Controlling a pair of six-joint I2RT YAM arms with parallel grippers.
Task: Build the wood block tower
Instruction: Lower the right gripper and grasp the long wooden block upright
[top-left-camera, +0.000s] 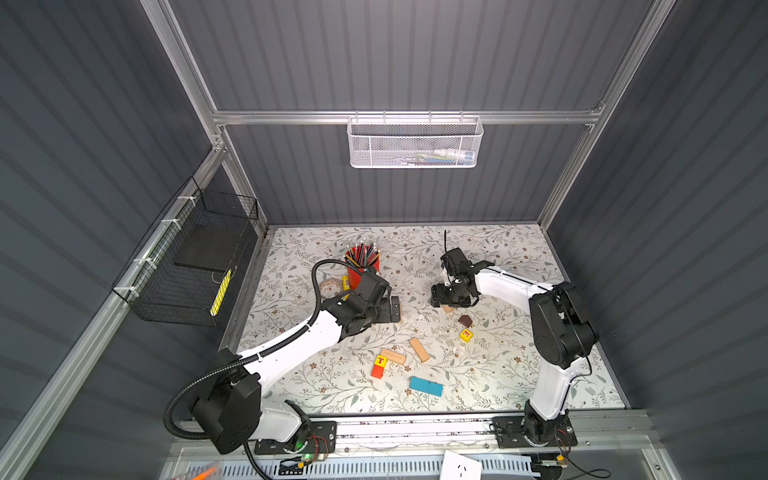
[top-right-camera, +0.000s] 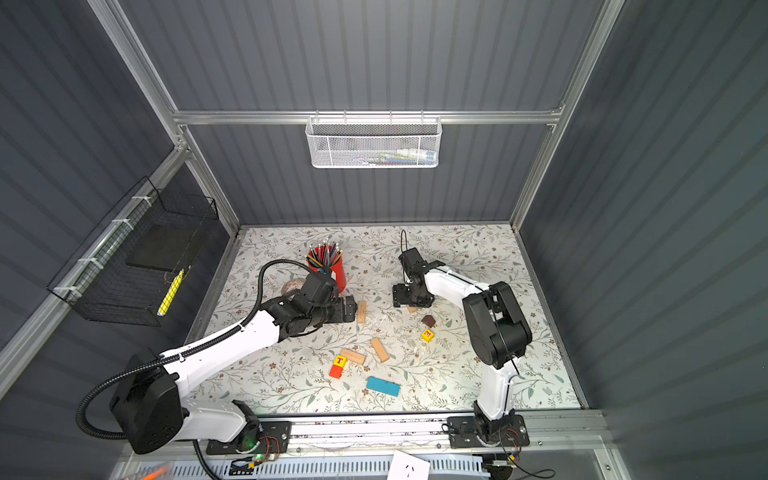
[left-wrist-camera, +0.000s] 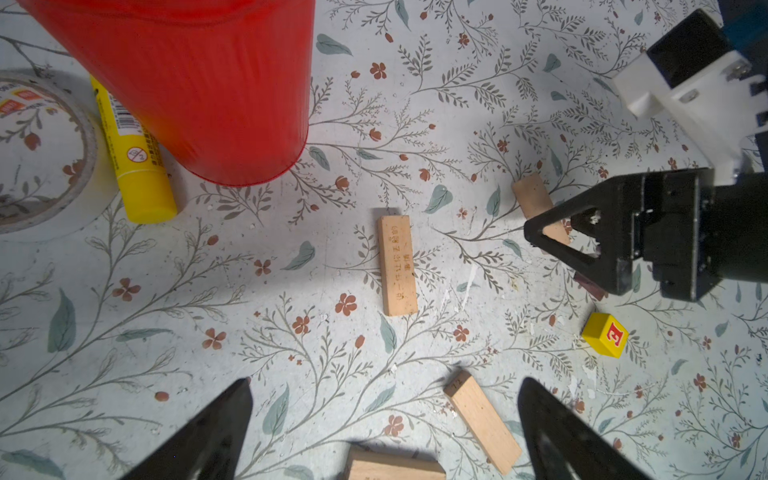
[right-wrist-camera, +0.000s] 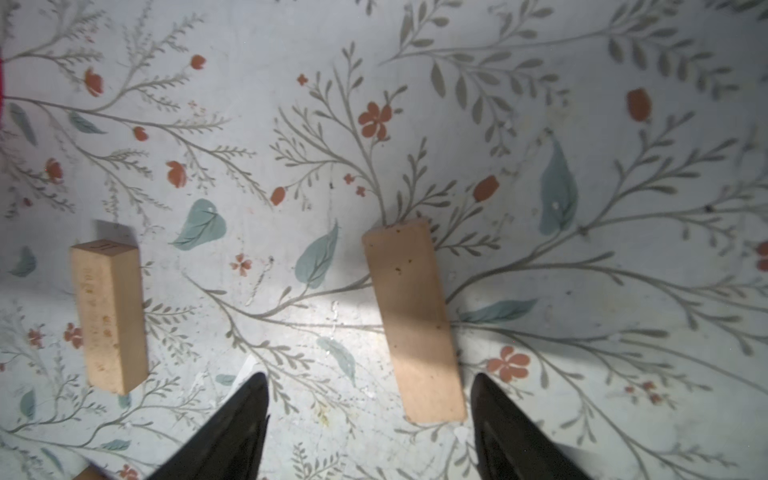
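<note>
The table (top-left-camera: 519, 374) is bright and the walls around it are dark. In both top views the metal bars (top-left-camera: 178, 54) lean outward near the edges, the way a wide lens bends things. The light comes from above. Close to the tips of the right pincer (right-wrist-camera: 370, 374) a dark shadow band lies across the tan plank (right-wrist-camera: 411, 316), with a white bright spot on the table just beside it. The lettered plank (right-wrist-camera: 110, 316), off to the side of that pincer, looks soft and fuzzy. The pincer's fingers (right-wrist-camera: 232, 436) are plain black blurs. Ahead of the left pincer (left-wrist-camera: 385, 380) the picture is sharp: the lettered plank (left-wrist-camera: 397, 266) shows its letters clearly, and a soft grey shadow lies on the table.
</note>
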